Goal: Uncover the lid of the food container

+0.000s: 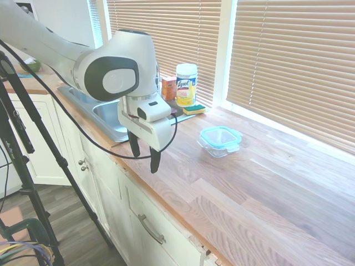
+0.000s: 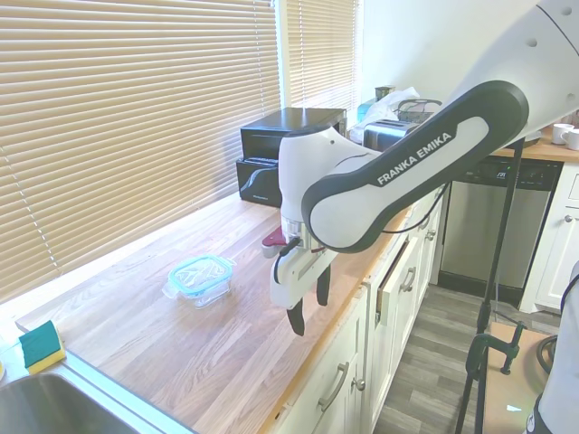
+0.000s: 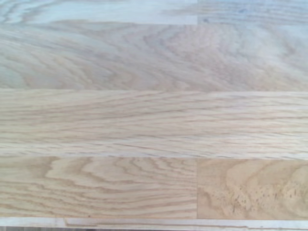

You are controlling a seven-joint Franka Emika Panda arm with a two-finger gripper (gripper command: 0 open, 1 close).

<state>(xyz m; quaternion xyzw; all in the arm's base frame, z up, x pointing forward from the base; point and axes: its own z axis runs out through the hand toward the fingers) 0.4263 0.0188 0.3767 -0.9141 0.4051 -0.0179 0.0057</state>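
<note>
The clear food container (image 1: 217, 147) (image 2: 206, 291) rests on the wooden counter, and the teal-rimmed lid (image 1: 220, 136) (image 2: 200, 272) sits flat on top of it. My gripper (image 1: 144, 154) (image 2: 309, 306) hangs above the counter near its front edge, well apart from the container and toward the room side of it. Its two dark fingers (image 1: 155, 160) point down, spread apart, with nothing between them. The wrist view shows only bare wood grain.
A steel sink (image 1: 108, 113) lies at one end of the counter, with a yellow-labelled wipes canister (image 1: 186, 84), an orange box (image 1: 169, 88) and a green-yellow sponge (image 1: 194, 110) (image 2: 40, 347) beside it. A black appliance (image 2: 285, 149) stands at the far end. Blinds (image 1: 288, 61) cover the windows.
</note>
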